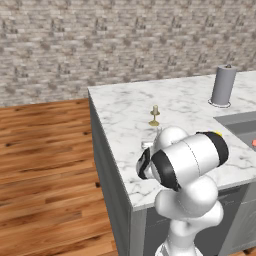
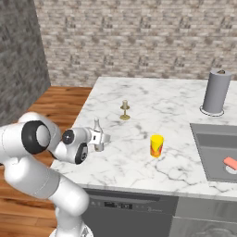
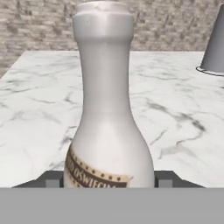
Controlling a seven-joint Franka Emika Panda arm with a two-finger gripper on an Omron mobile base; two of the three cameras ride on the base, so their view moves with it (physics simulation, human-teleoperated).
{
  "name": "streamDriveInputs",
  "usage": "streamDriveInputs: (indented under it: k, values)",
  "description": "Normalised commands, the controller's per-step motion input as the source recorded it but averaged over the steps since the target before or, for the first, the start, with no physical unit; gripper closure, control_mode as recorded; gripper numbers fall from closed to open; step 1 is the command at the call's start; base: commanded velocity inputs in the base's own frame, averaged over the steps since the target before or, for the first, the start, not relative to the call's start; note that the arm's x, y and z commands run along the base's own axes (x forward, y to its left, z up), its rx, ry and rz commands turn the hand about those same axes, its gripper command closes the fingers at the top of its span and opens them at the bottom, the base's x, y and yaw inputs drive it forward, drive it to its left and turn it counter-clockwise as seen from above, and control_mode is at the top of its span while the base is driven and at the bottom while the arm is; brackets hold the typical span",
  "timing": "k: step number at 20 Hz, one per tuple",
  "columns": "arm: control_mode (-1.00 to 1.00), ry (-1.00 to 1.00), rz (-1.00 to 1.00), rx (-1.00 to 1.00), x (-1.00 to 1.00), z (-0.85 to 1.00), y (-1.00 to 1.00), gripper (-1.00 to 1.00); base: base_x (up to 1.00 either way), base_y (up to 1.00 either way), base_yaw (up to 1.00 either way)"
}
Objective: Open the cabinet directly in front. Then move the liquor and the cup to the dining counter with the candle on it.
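The liquor (image 2: 97,129) is a slim-necked greyish bottle with a brown, cream-edged label, upright over the near left part of the dining counter (image 2: 152,95). In the hand view the liquor (image 3: 107,109) stands right between my fingertips, whose pads sit against its lower sides. My gripper (image 2: 99,139) is shut on it; whether its base rests on the marble I cannot tell. The yellow cup (image 2: 157,145) stands on the marble to the bottle's right, apart from it. Farther back stands the small cream candle (image 2: 124,110) (image 1: 155,116). The cabinet is out of view.
A grey upright cylinder (image 2: 215,91) (image 1: 222,86) stands at the back right on a round base. The sink (image 2: 217,148) is set into the marble on the right, with a pink thing (image 2: 230,162) in it. Wooden floor (image 1: 45,165) lies left of the counter's edge.
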Motion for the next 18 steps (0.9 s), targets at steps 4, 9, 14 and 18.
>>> streamDriveInputs:
  k: [4, 9, 14, 18]
  values:
    - [-1.0, 0.0, 0.0, 0.0, 0.03, -0.01, 0.0, 1.0, 0.0, 0.0, 0.0]
    - [-1.0, 0.0, 0.0, 0.0, 0.04, 0.0, 0.0, 1.0, 0.0, 0.0, 0.0]
    - [-1.0, 0.0, 0.0, 0.0, 0.0, 0.0, 0.0, -1.0, 0.0, 0.0, 0.0]
    - [-1.0, 0.0, 0.0, 0.01, -0.01, 0.21, -0.03, -1.0, 0.0, 0.0, 0.0]
